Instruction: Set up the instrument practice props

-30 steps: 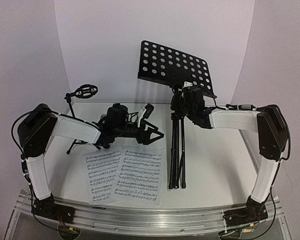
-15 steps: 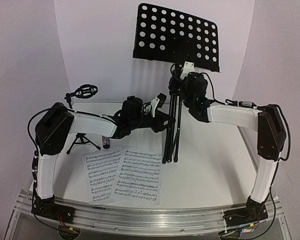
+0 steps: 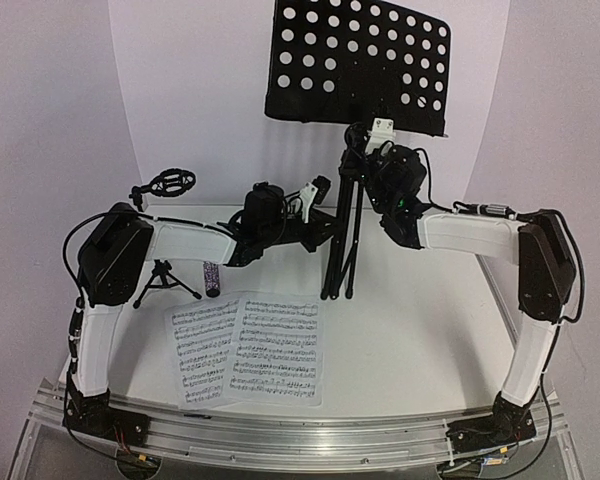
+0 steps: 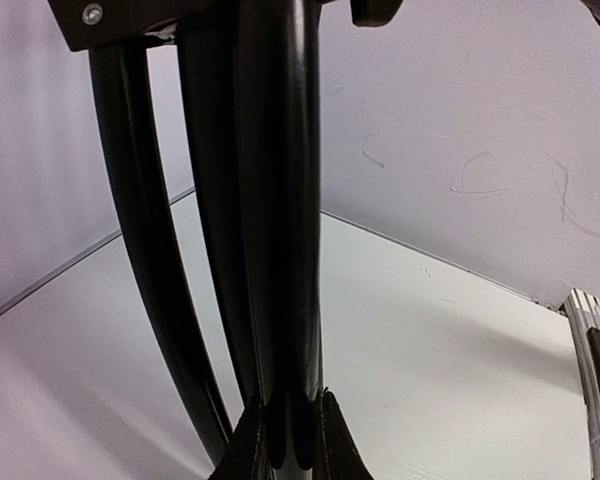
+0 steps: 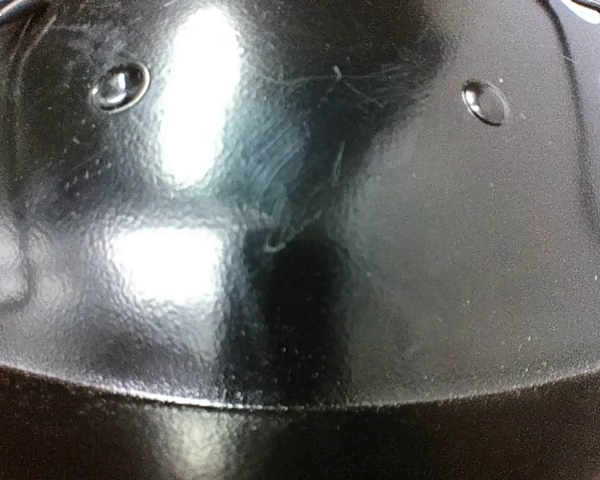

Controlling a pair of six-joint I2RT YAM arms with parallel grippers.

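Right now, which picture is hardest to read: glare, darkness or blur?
Right wrist view: hardest, the glossy metal of the black tripod music stand fills it, blotched with white glare. Left wrist view: its tubular legs loom as dark, near-featureless shapes against the bright white table. Top external view: sharp, evenly lit, though the silver aluminium rail looks bowed, probably lens distortion.

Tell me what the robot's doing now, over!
Left gripper: jaws clamped on music stand legs. Right gripper: jaws at its neck, under the desk. Stand upright, legs folded. Clear of it: music sheets, microphone.
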